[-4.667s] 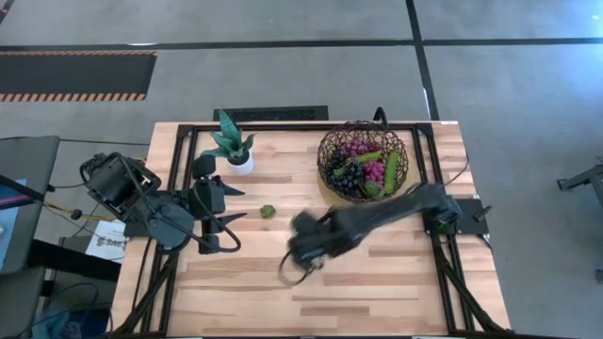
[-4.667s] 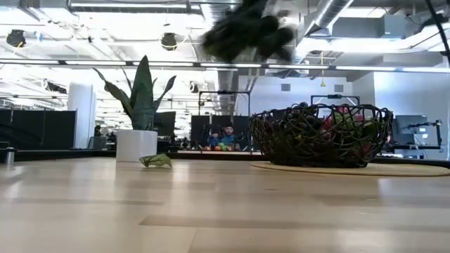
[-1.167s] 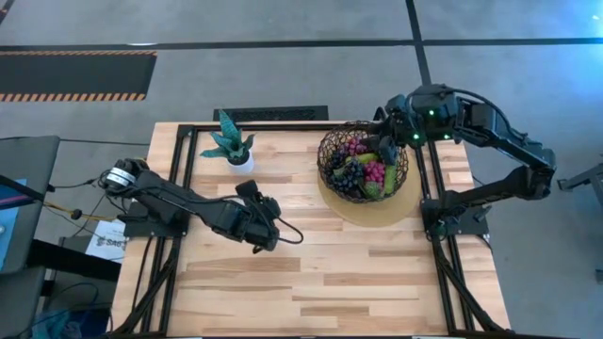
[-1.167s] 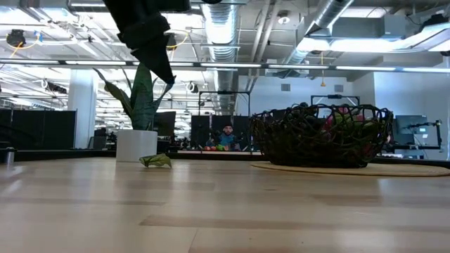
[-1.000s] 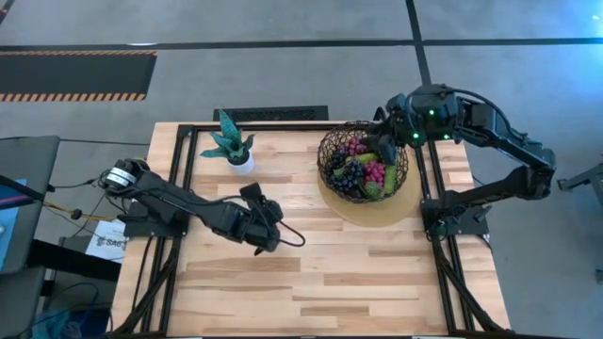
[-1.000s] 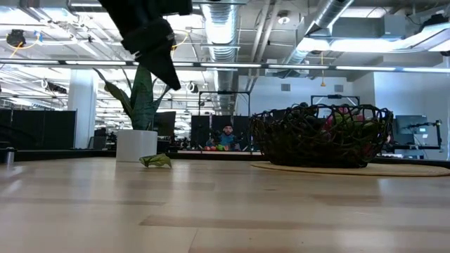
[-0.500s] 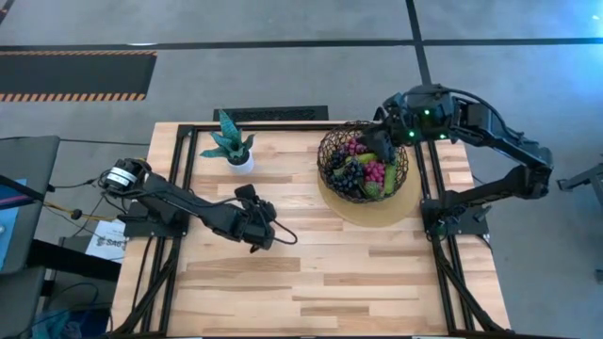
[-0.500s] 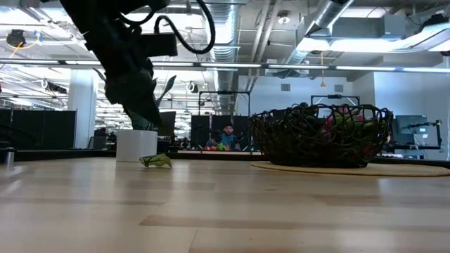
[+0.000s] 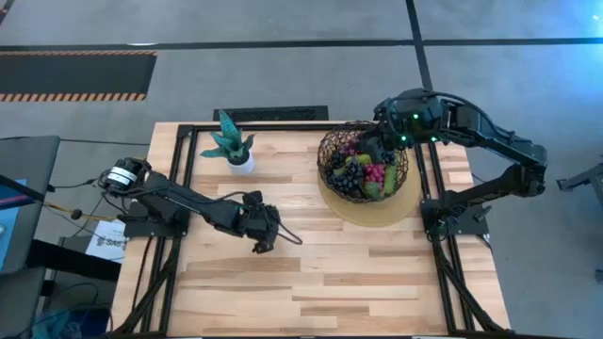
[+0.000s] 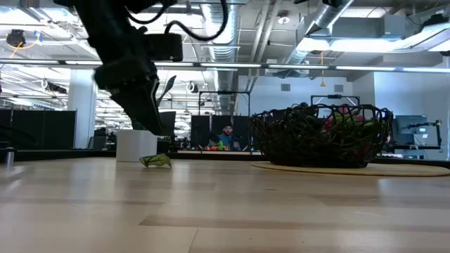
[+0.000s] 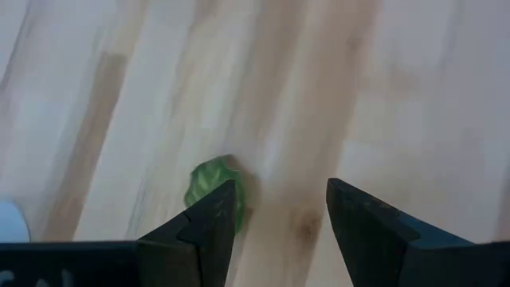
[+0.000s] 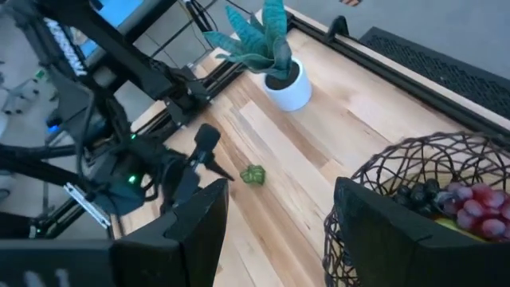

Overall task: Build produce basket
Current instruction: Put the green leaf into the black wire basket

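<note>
Left claw (image 11: pixel 279 215) released, low over surface (image 9: pixel 330 273), beside small green produce piece (image 11: pixel 215 179); right claw (image 12: pixel 275 215) released, above basket (image 9: pixel 363 160) rim; basket full of produce (image 9: pixel 363 169)

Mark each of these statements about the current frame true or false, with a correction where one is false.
1. The left tool is clamped on the small green item. False: its jaws stand open, and the item lies on the wood beside one finger, ungripped.
2. The basket holds grape bunches and green produce. True.
3. The right tool is down at the table's middle. False: the high view shows it up by the basket's far rim, with open jaws.
4. The potted plant stands inside the basket. False: it stands on the table near the far edge, well apart from the basket.
5. The basket rests on a flat tan disc. True.
</note>
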Robot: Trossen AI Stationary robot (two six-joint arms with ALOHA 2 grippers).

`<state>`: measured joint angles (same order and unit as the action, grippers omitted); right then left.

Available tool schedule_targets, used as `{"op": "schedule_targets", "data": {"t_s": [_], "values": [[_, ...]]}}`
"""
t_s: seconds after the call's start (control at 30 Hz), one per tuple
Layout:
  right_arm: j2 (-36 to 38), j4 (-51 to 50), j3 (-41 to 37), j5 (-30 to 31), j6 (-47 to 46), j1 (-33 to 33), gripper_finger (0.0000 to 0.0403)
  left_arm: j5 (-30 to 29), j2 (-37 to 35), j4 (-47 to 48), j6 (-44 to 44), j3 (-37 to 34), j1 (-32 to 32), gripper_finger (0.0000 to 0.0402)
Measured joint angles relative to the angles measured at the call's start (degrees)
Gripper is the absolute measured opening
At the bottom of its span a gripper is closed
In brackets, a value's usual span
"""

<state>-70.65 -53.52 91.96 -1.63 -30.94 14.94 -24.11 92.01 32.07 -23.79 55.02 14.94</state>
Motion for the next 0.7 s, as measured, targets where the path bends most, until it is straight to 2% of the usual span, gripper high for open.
{"op": "schedule_targets", "data": {"t_s": [0.13,0.3,0.4,0.47,0.6,0.7], "values": [[0.0,0.3,0.0,-2.0,0.3,-0.3,0.0249,2.0,0.0,0.6,-8.1,0.0,-3.6,0.0183],[0.5,3.0,0.0,-7.8,1.3,-0.3,0.0249,15.3,0.0,0.6,-12.5,0.0,-9.3,0.0183],[0.7,3.3,0.3,-11.0,2.9,-0.3,0.0249,19.4,0.0,0.6,-14.1,0.0,-12.0,0.0183],[0.7,2.5,0.8,-11.9,4.3,-0.3,0.0249,19.3,0.0,0.6,-14.9,0.0,-13.0,0.0183],[0.7,2.6,2.2,-12.2,6.8,-0.3,0.0249,13.3,0.0,0.6,-15.4,0.0,-13.3,0.0183],[0.6,2.3,3.7,-12.2,8.3,-0.3,0.0249,11.8,0.0,0.6,-15.8,0.0,-13.3,0.0183]]}}
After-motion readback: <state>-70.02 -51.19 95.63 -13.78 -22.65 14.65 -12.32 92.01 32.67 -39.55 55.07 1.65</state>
